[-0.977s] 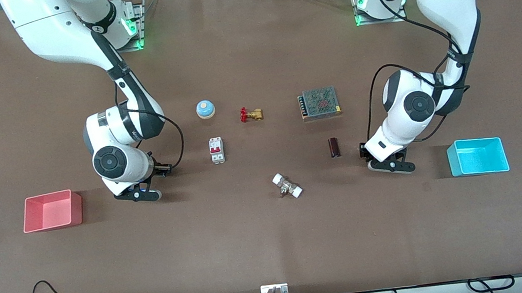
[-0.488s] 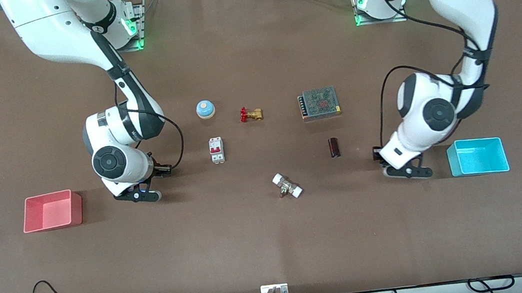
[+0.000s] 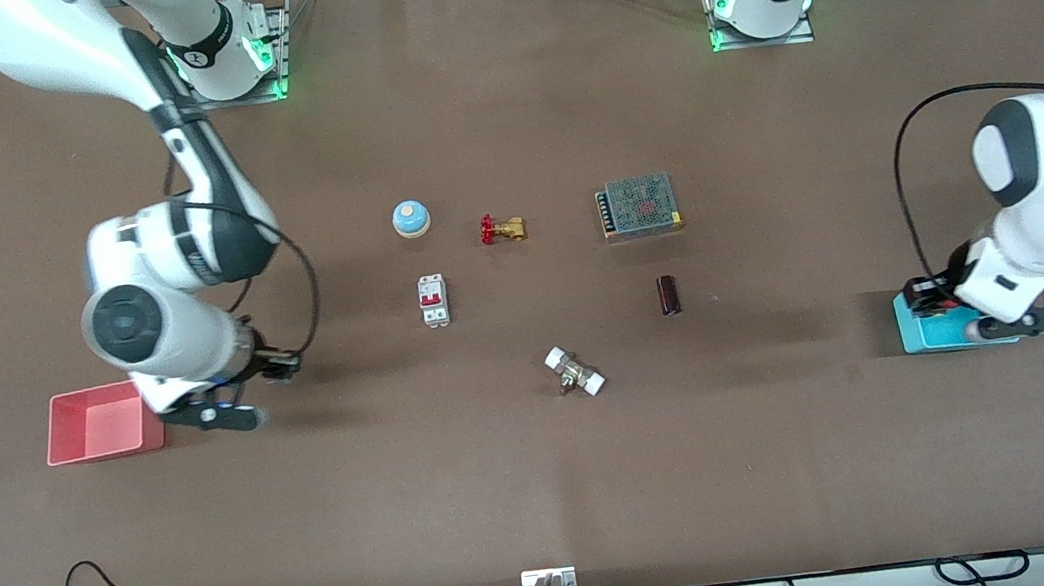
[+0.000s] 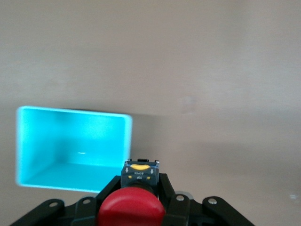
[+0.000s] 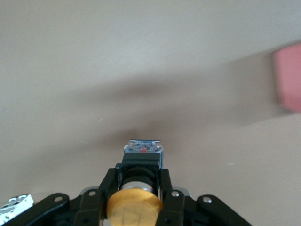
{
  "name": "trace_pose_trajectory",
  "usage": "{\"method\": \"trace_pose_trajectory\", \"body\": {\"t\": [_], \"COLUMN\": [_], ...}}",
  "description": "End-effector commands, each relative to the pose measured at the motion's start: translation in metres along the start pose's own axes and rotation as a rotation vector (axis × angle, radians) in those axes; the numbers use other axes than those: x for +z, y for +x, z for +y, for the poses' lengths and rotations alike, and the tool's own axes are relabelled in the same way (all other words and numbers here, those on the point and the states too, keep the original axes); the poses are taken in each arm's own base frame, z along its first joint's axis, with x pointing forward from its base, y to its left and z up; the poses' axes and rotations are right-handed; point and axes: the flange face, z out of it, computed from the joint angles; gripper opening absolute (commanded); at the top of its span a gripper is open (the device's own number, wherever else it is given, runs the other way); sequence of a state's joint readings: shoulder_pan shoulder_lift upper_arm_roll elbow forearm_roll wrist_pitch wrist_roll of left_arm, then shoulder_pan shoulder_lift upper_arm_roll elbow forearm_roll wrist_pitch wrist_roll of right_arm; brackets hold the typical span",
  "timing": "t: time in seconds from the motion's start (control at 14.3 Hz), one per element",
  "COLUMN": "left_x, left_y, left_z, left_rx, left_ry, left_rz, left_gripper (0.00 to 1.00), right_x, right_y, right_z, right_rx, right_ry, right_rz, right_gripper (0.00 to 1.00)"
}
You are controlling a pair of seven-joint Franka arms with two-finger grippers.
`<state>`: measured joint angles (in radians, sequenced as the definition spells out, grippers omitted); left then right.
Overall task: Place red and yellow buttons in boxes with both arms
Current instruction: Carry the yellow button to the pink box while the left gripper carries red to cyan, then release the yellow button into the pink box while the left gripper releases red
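Observation:
My left gripper [image 3: 1025,323] hangs over the cyan box [image 3: 921,333] at the left arm's end of the table. In the left wrist view the gripper [image 4: 140,181] is shut on the red button [image 4: 130,207], beside the rim of the cyan box [image 4: 70,146]. My right gripper [image 3: 213,414] is over the table just beside the pink-red box [image 3: 67,434]. In the right wrist view the gripper [image 5: 139,176] is shut on the yellow button [image 5: 134,207], and the pink-red box [image 5: 289,77] shows at the edge. Both buttons are hidden in the front view.
Mid-table lie a blue dome bell [image 3: 410,218], a red-handled brass valve [image 3: 502,229], a white circuit breaker [image 3: 433,300], a metal power supply [image 3: 639,205], a dark cylinder [image 3: 670,295] and a white-ended fitting [image 3: 575,372].
Both arms have swung outward with their buttons: the left gripper to over the cyan box, the right gripper up to the pink-red box.

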<state>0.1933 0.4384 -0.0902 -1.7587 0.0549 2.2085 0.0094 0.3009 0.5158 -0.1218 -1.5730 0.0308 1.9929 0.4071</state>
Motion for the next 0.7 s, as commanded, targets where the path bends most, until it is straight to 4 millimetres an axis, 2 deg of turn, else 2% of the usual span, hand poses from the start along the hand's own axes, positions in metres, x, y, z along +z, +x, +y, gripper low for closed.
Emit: {"method": "trace_pose_trajectory", "body": {"t": [0.0,0.14,0.35,0.56,0.63], "left_x": [0.009,0.024,0.051,0.076,0.082], "left_y": [-0.003,0.003,0.009,0.011,0.012], "left_z": [-0.043,-0.058,-0.063,-0.066,-0.067], "left_rx": [0.012,0.006,0.008,0.039,0.048], "left_ry": [0.004,0.000,-0.002,-0.007,-0.008], "left_rz": [-0.004,-0.007,0.012,0.027,0.031], "left_gripper": [0.00,0.00,0.01,0.01,0.01], "right_x": [-0.006,0.009,0.019,0.033,0.039], "right_y": [0.032,0.057,0.086,0.102,0.105], "right_z": [0.073,0.141,0.206,0.240,0.245], "right_rx": [-0.007,-0.040,-0.169,-0.260,-0.267], "right_ry": [0.009,0.017,0.022,0.022,0.022], "right_rz": [-0.020,-0.029,-0.015,-0.006,-0.009], "right_gripper": [0.34,0.34,0.34,0.34,0.34]}}
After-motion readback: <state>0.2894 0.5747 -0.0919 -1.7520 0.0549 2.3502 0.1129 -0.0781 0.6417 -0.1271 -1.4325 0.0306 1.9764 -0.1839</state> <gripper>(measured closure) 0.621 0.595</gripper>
